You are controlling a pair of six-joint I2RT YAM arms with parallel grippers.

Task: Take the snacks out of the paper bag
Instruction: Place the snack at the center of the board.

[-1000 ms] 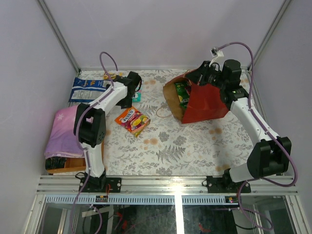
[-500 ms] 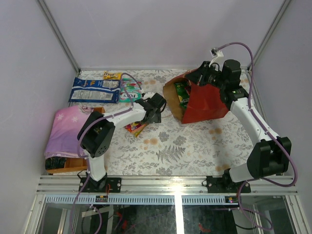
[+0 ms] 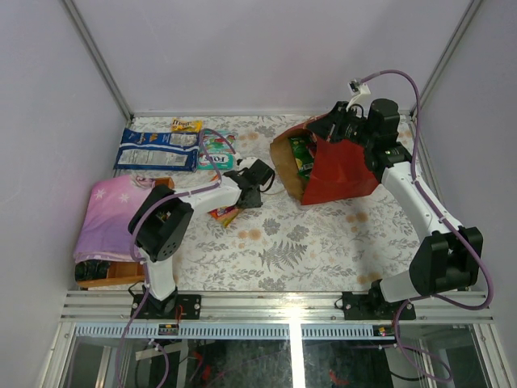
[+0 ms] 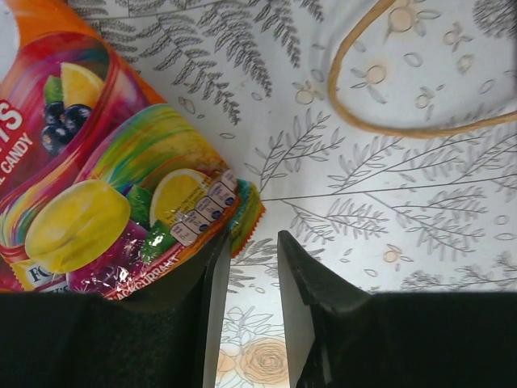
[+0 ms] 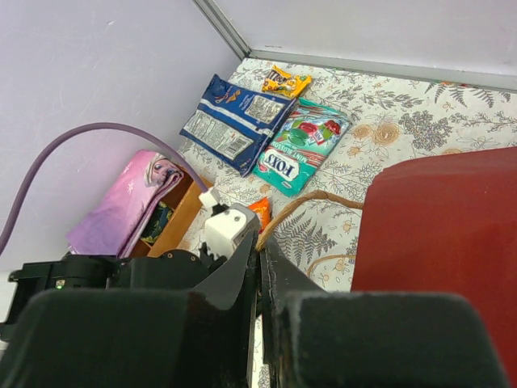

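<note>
The red paper bag (image 3: 339, 174) (image 5: 444, 226) lies with its brown mouth facing left, and a green snack (image 3: 300, 153) shows inside. My right gripper (image 3: 343, 121) (image 5: 260, 238) is shut at the bag's upper rim. The other snacks lie on the table: an orange candy packet (image 3: 222, 212) (image 4: 105, 186), a teal packet (image 3: 214, 149) (image 5: 303, 145), a blue-and-white pack (image 3: 157, 149) (image 5: 234, 121) and a small yellow pack (image 3: 186, 125). My left gripper (image 3: 249, 192) (image 4: 254, 237) hovers low at the orange packet's right corner. Its jaws are narrowly open, with the packet's corner tip between them.
The bag's twine handle (image 4: 404, 121) (image 5: 311, 198) loops over the tablecloth between my left gripper and the bag. A pink folded cloth (image 3: 109, 214) rests on a wooden tray (image 3: 113, 279) at the left edge. Enclosure walls stand close on three sides.
My left arm swung from the back-left packs to the middle beside the orange packet, and its jaws narrowed. The right arm and the bag have not moved.
</note>
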